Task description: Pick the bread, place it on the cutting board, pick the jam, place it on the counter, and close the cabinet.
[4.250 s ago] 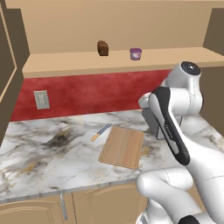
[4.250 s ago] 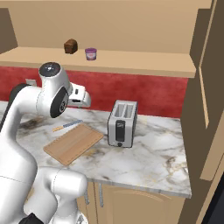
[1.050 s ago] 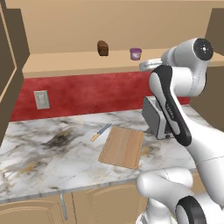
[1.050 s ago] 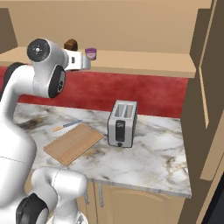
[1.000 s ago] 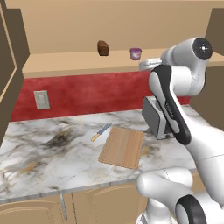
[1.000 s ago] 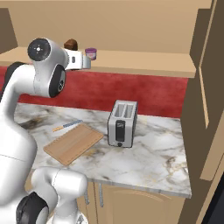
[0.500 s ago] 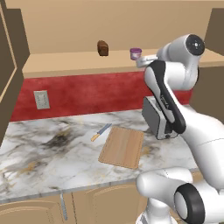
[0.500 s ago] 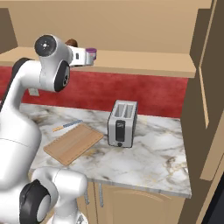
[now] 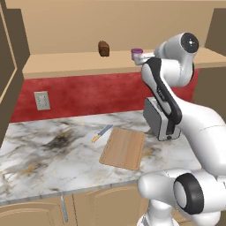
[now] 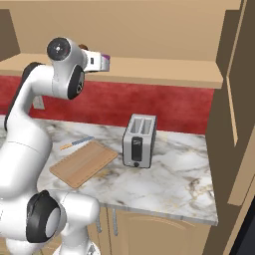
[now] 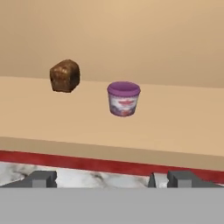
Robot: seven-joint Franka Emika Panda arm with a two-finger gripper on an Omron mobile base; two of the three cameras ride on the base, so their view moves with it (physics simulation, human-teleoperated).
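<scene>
On the cabinet shelf (image 9: 66, 66), from my left base view, I see the bread (image 9: 103, 48) sitting upright toward the middle, with the jam (image 9: 137, 54) well to its right on the same shelf. Right next to the jam is my claw (image 11: 111, 178), raised to shelf height at the end of the arm; in the hand view its 2 fingertips (image 11: 43, 178) stand wide apart with nothing between them, and both bread (image 11: 64, 75) and jam (image 11: 124, 98) sit ahead of it, the bread to the left and farther back, the jam nearly centred.

Below the shelf runs a red backsplash (image 9: 88, 92) with an outlet (image 9: 42, 100) at its left. On the tabletop (image 9: 44, 154), going left to right in that same view, I see a dark smudge in the marble veining, then a knife (image 9: 101, 133) with an orange handle, lying at an angle just beside the upper left corner of the cutting board (image 9: 123, 148). I cannot tell if the 2 touch. The board lies flat and bare. A silver toaster (image 9: 156, 118) stands to its right, partly behind my arm.

From the right base view, the cabinet door (image 10: 239, 99) stands swung open at the right edge, and the toaster (image 10: 139, 140) sits apart from the cutting board (image 10: 83, 163).
</scene>
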